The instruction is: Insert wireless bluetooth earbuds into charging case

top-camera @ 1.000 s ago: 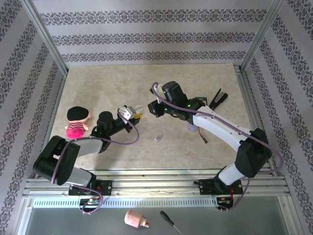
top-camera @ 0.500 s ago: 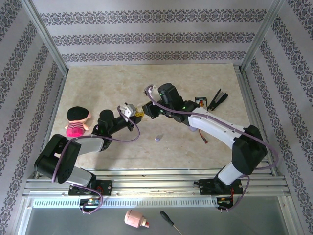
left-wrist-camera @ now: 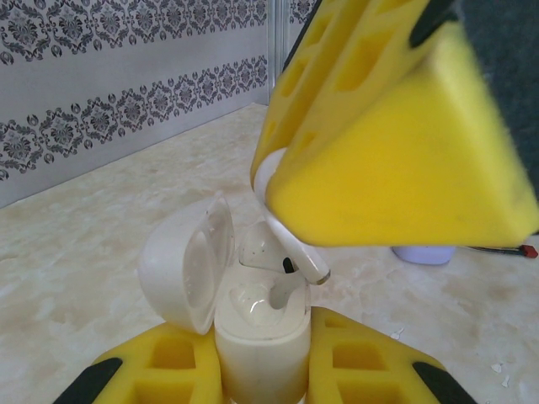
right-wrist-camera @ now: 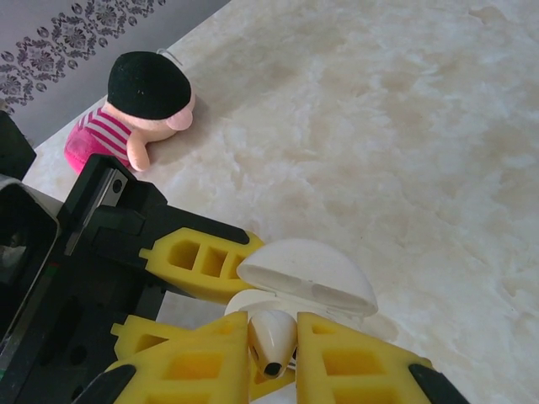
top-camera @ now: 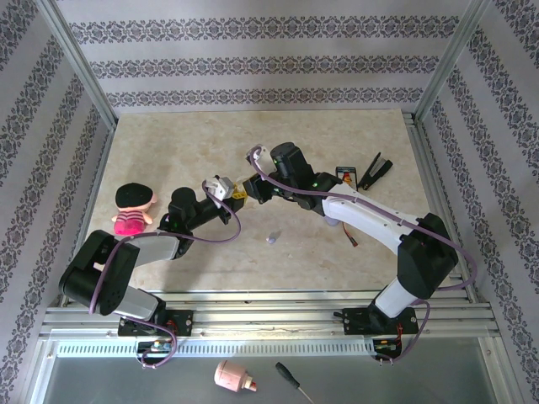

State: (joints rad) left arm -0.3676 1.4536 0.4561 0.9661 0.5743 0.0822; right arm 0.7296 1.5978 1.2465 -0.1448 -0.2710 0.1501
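Smooth, creamy, stone-look table (top-camera: 337,126), with grey flowery striped walls (top-camera: 253,63) on three sides and silver rails (top-camera: 278,307) along the near edge. Left gripper (top-camera: 226,192) squeezed shut on the open white charging case (left-wrist-camera: 257,337), lid (left-wrist-camera: 189,261) tipped back. Right gripper (right-wrist-camera: 271,353) pinched shut on a white earbud (left-wrist-camera: 296,252), right above the case's hollow. Lilac earbud (top-camera: 272,239) lying on the table nearby. Little doll (top-camera: 132,209) off to the left.

- charging case (left-wrist-camera: 257,337): smooth whitish plastic, glossy inside the lid;
- earbud (left-wrist-camera: 286,252): glossy white plastic;
- right gripper (right-wrist-camera: 271,349): matt yellow plastic; its pad (left-wrist-camera: 396,160) rough, foam-like;
- table (right-wrist-camera: 404,126): smooth, marble-patterned, faint sheen;
- doll (right-wrist-camera: 143,109): soft plush cloth
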